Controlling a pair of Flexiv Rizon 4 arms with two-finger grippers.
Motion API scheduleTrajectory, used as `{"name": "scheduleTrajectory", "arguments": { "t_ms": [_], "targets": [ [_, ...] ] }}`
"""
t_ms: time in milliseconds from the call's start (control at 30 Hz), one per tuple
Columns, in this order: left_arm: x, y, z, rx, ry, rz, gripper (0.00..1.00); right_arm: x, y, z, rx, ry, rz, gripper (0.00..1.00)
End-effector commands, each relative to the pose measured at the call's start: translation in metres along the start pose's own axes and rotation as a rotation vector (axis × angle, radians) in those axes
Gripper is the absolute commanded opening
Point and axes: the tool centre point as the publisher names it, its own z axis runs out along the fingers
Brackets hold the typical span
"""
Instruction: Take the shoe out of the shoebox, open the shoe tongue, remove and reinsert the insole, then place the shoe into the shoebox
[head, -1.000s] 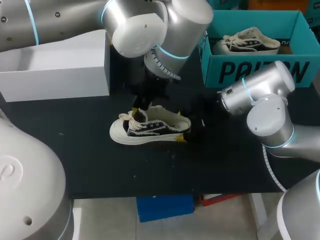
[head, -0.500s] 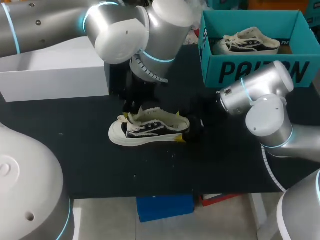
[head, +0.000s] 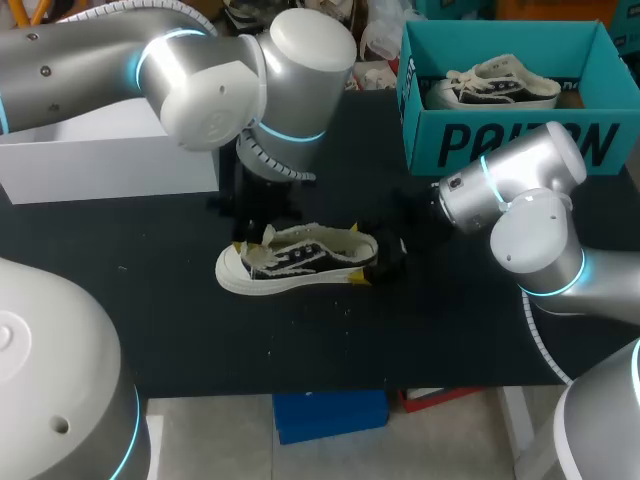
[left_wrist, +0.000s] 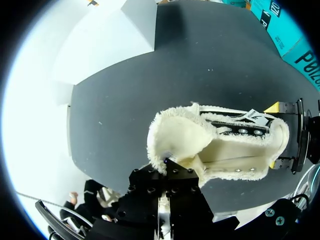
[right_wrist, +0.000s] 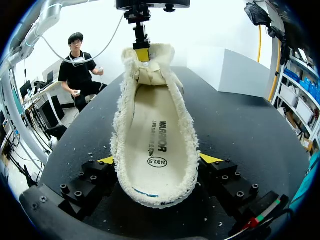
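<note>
Your right fingers (right_wrist: 209, 158) clamp the heel of the shoe (head: 300, 262) between them. Your left fingers (left_wrist: 182, 182) pinch its tongue (left_wrist: 177, 135).

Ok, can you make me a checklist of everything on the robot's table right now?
Surface: black table, with a few small white specks.
Job's things: shoe mid-table, its tongue held open and the insole lying inside; teal shoebox at the back right, with a second shoe in it.
Clutter: white box at the back left.
Grippers: left gripper looks shut on the tongue; right gripper shut on the shoe at its heel end.
Cables: a white one running to the arm.
Surroundings: a seated person, desks and shelves.
</note>
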Motion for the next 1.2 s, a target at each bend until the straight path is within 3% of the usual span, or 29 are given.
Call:
{"name": "scheduleTrajectory", "arguments": {
  "t_ms": [33, 367, 400, 467, 500, 533, 867, 1200],
  "targets": [
    [-0.01, 0.004, 0.013, -0.009, 0.024, -0.003, 0.0, -0.002, -0.006, 0.001, 0.003, -0.003, 0.004, 0.0],
    [-0.013, 0.005, 0.032, -0.029, 0.002, -0.012, 0.0, -0.002, -0.006, 0.001, 0.003, -0.003, 0.004, 0.0],
    [-0.013, 0.005, 0.033, -0.03, 0.001, -0.01, 0.11, -0.002, -0.006, 0.001, 0.003, -0.003, 0.004, 0.0],
    [-0.012, 0.005, 0.035, -0.032, -0.001, -0.008, 0.48, -0.002, -0.006, 0.001, 0.003, -0.003, 0.004, 0.0],
    [-0.012, 0.004, 0.035, -0.033, -0.001, -0.008, 0.82, -0.002, -0.006, 0.001, 0.003, -0.003, 0.004, 0.0],
    [-0.012, 0.004, 0.035, -0.035, -0.001, -0.008, 1.0, -0.002, -0.006, 0.001, 0.003, -0.003, 0.004, 0.0],
    [-0.016, 0.001, 0.023, -0.018, 0.008, -0.012, 1.0, -0.002, -0.006, 0.001, 0.003, -0.003, 0.004, 0.0],
    [-0.026, 0.013, -0.018, 0.051, 0.088, 0.129, 1.0, -0.002, -0.006, 0.001, 0.003, -0.003, 0.004, 0.0]
  ]
}}
